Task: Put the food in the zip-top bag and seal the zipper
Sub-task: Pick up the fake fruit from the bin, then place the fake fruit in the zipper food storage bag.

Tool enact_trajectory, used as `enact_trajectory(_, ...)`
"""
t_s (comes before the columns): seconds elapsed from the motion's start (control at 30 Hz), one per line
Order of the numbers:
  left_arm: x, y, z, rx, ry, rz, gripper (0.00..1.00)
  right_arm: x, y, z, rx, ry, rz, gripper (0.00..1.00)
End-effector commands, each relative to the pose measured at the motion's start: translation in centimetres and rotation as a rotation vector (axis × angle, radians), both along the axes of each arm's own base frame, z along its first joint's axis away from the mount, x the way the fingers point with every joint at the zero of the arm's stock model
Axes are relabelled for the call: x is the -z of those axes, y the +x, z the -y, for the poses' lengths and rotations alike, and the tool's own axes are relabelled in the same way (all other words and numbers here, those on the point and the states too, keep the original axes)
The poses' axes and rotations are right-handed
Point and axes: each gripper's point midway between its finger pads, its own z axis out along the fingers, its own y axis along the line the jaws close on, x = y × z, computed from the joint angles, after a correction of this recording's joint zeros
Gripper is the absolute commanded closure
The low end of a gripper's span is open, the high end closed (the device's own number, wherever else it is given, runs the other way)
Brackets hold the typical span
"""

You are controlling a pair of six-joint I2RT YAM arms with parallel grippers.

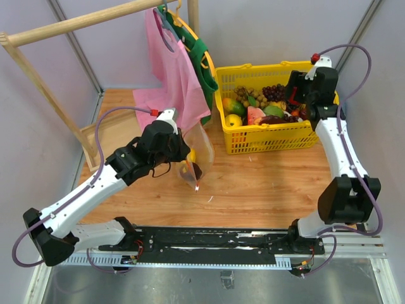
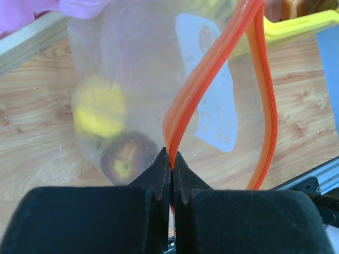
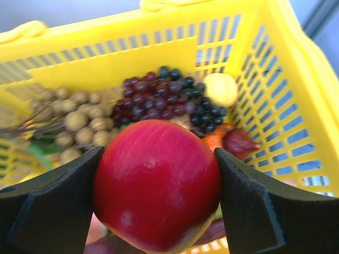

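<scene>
I had the left gripper (image 2: 170,159) pinched shut on one lip of the zipper (image 2: 212,69), low centre of the left wrist view, holding the zip-top bag (image 1: 199,152) up with its orange lips parted, left of centre in the top view. Through the plastic a yellow piece (image 2: 99,112) and a dark reddish piece (image 2: 126,159) showed at the lower left of that wrist frame. At the upper right of the top view my right gripper (image 3: 159,159) sat over the yellow basket (image 3: 275,63), its fingers clamped either side of a red apple-like fruit (image 3: 157,185). I judged this the loading step, sealing not yet begun; the next move called for lifting the fruit clear of the basket rim, carrying it left and releasing it between the parted lips without tugging the bag loose
</scene>
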Motion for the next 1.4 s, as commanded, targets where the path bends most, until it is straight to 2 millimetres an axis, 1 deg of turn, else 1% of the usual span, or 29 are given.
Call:
enact_trajectory(0.0, -1.8, 0.8, 0.2, -0.009, -0.01, 0.045, 1.0, -3.7, -2.7, -5.3, -0.163, 0.047, 0.101, 0.73)
enact_trajectory(0.1, -1.6, 0.9, 0.2, -0.013, -0.008, 0.038, 1.0, -5.3, -5.3, -8.5, -0.261, 0.058, 0.142, 0.73)
enact_trajectory(0.2, -1.2, 0.9, 0.2, -0.02, -0.007, 0.026, 1.0, -6.1, -7.9, -12.0, -0.373, 0.071, 0.172, 0.73)
enact_trajectory(0.37, -0.6, 1.1, 0.7, -0.02, -0.021, 0.01, 1.0, -6.7, -12.3, -18.3, -0.588, 0.075, 0.194, 0.73)
enact_trajectory(0.4, -0.5, 1.1, 0.8, -0.019, -0.02, 0.005, 1.0, -6.8, -13.4, -19.9, -0.639, 0.077, 0.199, 0.73)
enact_trajectory(0.5, -0.1, 1.2, 0.9, -0.024, -0.018, -0.008, 1.0, -7.2, -16.0, -23.2, -0.769, 0.074, 0.234, 0.73)
enact_trajectory(0.63, -0.1, 1.1, 0.8, -0.038, -0.026, -0.014, 1.0, -7.8, -19.8, -27.2, -0.959, 0.07, 0.284, 0.73)
enact_trajectory(0.73, 0.1, 1.1, 0.8, -0.045, -0.03, -0.018, 1.0, -7.4, -22.7, -29.8, -1.1, 0.036, 0.33, 0.73)
enact_trajectory(0.83, 0.3, 1.0, 0.8, -0.047, -0.035, -0.026, 1.0, -6.9, -24.7, -31.7, -1.211, 0.051, 0.357, 0.72)
enact_trajectory(1.0, 0.5, 0.9, 0.9, -0.045, -0.04, -0.031, 1.0, -5.1, -26.7, -34.5, -1.355, 0.055, 0.35, 0.7)
enact_trajectory(1.07, 0.6, 0.9, 0.9, -0.043, -0.04, -0.033, 1.0, -4.1, -27.2, -35.4, -1.4, 0.044, 0.333, 0.68)
enact_trajectory(1.13, 0.6, 0.8, 0.9, -0.042, -0.042, -0.032, 1.0, -3.0, -27.3, -36.1, -1.425, 0.027, 0.319, 0.65)
enact_trajectory(1.23, 0.6, 0.7, 0.9, -0.036, -0.046, -0.034, 1.0, -1.4, -26.6, -36.8, -1.42, 0.002, 0.286, 0.62)
enact_trajectory(1.37, 0.9, 0.5, 0.9, -0.03, -0.044, -0.042, 1.0, 0.7, -24.8, -36.9, -1.358, -0.05, 0.243, 0.55)
